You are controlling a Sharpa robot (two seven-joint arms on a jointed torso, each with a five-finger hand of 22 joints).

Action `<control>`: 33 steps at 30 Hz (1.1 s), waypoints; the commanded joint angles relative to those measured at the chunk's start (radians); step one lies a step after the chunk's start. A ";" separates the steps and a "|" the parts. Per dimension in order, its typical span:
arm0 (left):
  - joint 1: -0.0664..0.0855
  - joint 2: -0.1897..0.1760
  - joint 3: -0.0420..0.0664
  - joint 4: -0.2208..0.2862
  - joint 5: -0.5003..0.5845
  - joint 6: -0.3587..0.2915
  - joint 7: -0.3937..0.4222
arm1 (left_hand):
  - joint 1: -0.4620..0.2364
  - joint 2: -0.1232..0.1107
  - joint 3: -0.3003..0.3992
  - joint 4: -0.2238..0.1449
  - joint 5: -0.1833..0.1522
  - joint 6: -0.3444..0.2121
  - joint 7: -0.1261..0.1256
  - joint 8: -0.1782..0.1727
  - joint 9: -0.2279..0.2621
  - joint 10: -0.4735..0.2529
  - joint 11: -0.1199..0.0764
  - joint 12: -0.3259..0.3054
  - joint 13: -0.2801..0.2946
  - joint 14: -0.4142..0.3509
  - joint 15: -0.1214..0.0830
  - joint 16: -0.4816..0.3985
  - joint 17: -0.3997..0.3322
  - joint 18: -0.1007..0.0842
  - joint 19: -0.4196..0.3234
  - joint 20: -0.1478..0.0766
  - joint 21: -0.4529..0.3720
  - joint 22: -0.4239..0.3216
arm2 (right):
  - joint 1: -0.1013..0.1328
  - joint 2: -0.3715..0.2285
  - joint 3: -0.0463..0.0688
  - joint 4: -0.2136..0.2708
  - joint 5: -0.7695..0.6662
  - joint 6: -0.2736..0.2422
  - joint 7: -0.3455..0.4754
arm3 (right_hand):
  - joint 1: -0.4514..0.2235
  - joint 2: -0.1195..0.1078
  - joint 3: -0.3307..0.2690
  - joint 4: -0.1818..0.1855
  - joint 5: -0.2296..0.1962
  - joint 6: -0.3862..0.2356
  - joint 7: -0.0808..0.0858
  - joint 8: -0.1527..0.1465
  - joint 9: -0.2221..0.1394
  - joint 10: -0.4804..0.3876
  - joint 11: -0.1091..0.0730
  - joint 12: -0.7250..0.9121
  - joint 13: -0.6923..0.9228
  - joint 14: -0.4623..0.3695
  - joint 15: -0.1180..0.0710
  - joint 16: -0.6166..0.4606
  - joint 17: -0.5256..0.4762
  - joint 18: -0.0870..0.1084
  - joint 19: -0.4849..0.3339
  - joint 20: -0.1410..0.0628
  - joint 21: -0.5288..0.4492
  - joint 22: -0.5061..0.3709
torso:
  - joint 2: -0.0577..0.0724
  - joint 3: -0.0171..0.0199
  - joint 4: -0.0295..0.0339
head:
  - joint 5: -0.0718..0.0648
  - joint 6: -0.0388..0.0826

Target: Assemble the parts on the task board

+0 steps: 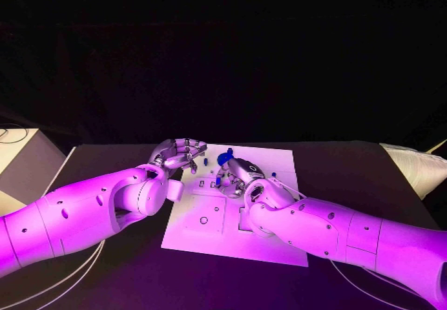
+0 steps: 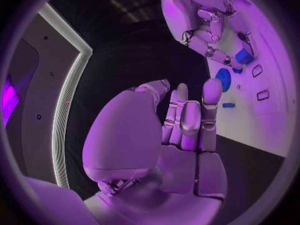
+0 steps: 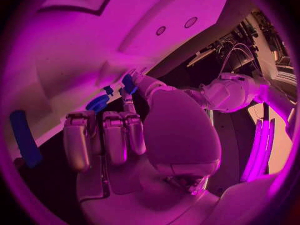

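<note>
The white task board (image 1: 272,240) lies in the middle of the black table. My right hand (image 1: 240,175) is over its far part, and its fingertips pinch a small blue part (image 3: 129,83), which also shows by those fingers as a blue part (image 2: 244,57). A round blue part (image 1: 225,157) stands on the board just beyond that hand, with a small blue piece (image 2: 229,105) near it. A short blue peg stands on the board to the right of my right hand. My left hand (image 1: 179,154) hovers at the board's far left corner, fingers curled in and holding nothing.
The board (image 2: 275,120) has several small slots and holes in its near half. A pale box (image 1: 20,161) stands at the table's left edge and a light cushion (image 1: 415,165) at the right. Cables (image 1: 56,284) trail along the near left of the table.
</note>
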 commanded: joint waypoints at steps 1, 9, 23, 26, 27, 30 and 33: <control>0.001 0.002 0.001 0.002 -0.004 0.002 0.001 | -0.005 -0.004 0.007 0.000 0.001 -0.007 -0.002 0.005 -0.001 -0.007 -0.001 -0.004 -0.001 -0.002 0.001 -0.001 0.001 -0.005 0.006 -0.001 0.005 0.001 | -0.003 0.003 -0.001 -0.004 -0.022 0.006 0.014 | -0.007 -0.006 0.000 -0.007 -0.012 -0.002 -0.001 0.005 -0.002 0.107 0.005 0.002 0.263 0.104 0.009 0.004 0.263 -0.011 0.093 0.010 -0.002 0.243 | 0.001 0.0002 -0.0001 | -0.001 -0.001; 0.001 0.002 0.001 0.002 -0.004 0.003 0.000 | -0.006 -0.004 0.007 0.000 0.001 -0.007 -0.002 0.006 -0.001 -0.007 -0.001 -0.004 -0.001 -0.001 0.001 0.000 0.004 -0.006 0.007 -0.001 0.006 0.004 | -0.008 0.006 -0.001 -0.014 -0.024 0.003 0.017 | -0.016 -0.011 -0.004 -0.006 -0.053 -0.006 -0.001 0.012 -0.001 0.107 0.005 0.002 0.263 0.104 0.009 0.004 0.263 -0.011 0.092 0.010 -0.004 0.242 | 0.001 0.0002 0.0005 | 0.001 -0.003; 0.001 0.001 0.001 0.003 -0.004 0.003 -0.001 | -0.006 -0.004 0.007 0.000 0.001 -0.007 -0.002 0.006 -0.001 -0.007 -0.001 -0.004 -0.001 -0.001 0.001 0.000 0.004 -0.006 0.007 -0.001 0.006 0.004 | -0.015 0.008 -0.003 -0.020 -0.027 0.005 0.022 | -0.018 -0.013 -0.007 -0.006 -0.061 -0.008 -0.001 0.013 0.000 0.107 0.005 0.002 0.263 0.104 0.009 0.004 0.263 -0.011 0.092 0.010 -0.004 0.242 | 0.001 -0.0006 -0.0001 | 0.002 -0.006; 0.001 0.001 0.001 0.003 -0.004 0.003 -0.002 | -0.006 -0.004 0.007 0.000 0.001 -0.007 -0.002 0.006 -0.001 -0.007 -0.001 -0.004 -0.001 -0.001 0.001 0.000 0.004 -0.006 0.007 -0.001 0.006 0.004 | -0.015 0.008 -0.003 -0.020 -0.026 0.006 0.025 | -0.021 -0.018 -0.012 -0.005 -0.064 -0.014 0.001 0.012 -0.001 0.107 0.006 0.002 0.263 0.104 0.010 0.004 0.263 -0.011 0.092 0.011 -0.005 0.242 | 0.001 -0.0005 -0.0002 | 0.002 -0.006; 0.001 0.000 0.001 0.003 -0.004 0.003 -0.002 | -0.007 -0.004 0.008 0.000 0.001 -0.008 -0.002 0.007 -0.002 -0.006 0.000 -0.005 -0.003 0.000 0.002 0.001 0.007 -0.006 0.009 0.000 0.007 0.007 | -0.016 0.008 -0.003 -0.020 -0.025 0.008 0.027 | -0.023 -0.022 -0.015 -0.004 -0.064 -0.019 0.003 0.010 -0.002 0.107 0.008 0.002 0.263 0.104 0.010 0.004 0.263 -0.011 0.092 0.011 -0.005 0.242 | 0.001 -0.0005 -0.0002 | 0.002 -0.006; 0.001 0.000 0.001 0.003 -0.004 0.002 -0.002 | -0.007 -0.004 0.008 0.000 0.001 -0.008 -0.002 0.007 -0.002 -0.006 0.000 -0.005 -0.003 0.000 0.002 0.001 0.007 -0.006 0.009 0.000 0.007 0.007 | -0.016 0.008 -0.003 -0.019 -0.024 0.011 0.032 | -0.035 -0.031 -0.032 0.003 -0.052 -0.028 0.006 0.009 -0.003 0.107 0.011 0.002 0.263 0.104 0.013 0.004 0.263 -0.011 0.092 0.013 -0.005 0.242 | 0.001 -0.0003 -0.0002 | 0.001 -0.006; 0.001 0.000 0.001 0.003 -0.004 0.002 -0.003 | -0.007 -0.004 0.008 0.000 0.001 -0.008 -0.002 0.007 -0.002 -0.006 0.000 -0.005 -0.003 0.000 0.002 0.001 0.007 -0.006 0.009 0.000 0.007 0.007 | -0.016 0.008 -0.003 -0.019 -0.023 0.011 0.035 | -0.038 -0.035 -0.045 0.006 -0.043 -0.037 0.008 0.008 -0.005 0.107 0.013 0.002 0.263 0.104 0.015 0.004 0.263 -0.011 0.092 0.015 -0.006 0.242 | 0.002 -0.0004 -0.0002 | 0.001 -0.006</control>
